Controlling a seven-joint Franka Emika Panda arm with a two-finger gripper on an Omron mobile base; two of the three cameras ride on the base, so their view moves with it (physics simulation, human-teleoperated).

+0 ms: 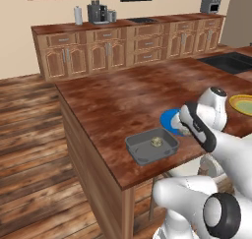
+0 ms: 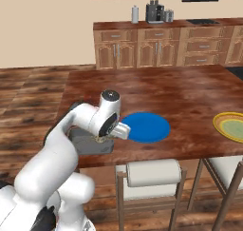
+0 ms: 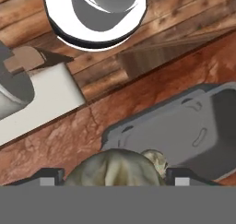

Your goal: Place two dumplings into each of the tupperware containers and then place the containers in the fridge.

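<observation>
**A:** The dumpling [image 3: 113,168], where was it?

**B:** Between the fingertips [image 3: 50,176] of the gripper [image 3: 114,178]. It filled the whole gap from one tip to the other, so the jaws stood wide but were clamped on it.

**A:** And the dark grey container [image 1: 145,153]?

**B:** It lay just beside the gripper, a little below it, on the near edge of the counter [image 1: 123,95]. In the hand view its rounded corner sat right next to the held dumpling. I could not tell if they touched.

**A:** Was anything in it?

**B:** A second dumpling [image 1: 156,142] lay on its floor, close to the gripper.

**A:** What else was near the tool?

**B:** The blue plate [image 2: 147,127] was just beside the hand, on the side away from the container. The yellow-green plate [image 2: 231,126] was well apart, beyond the blue one.
</observation>
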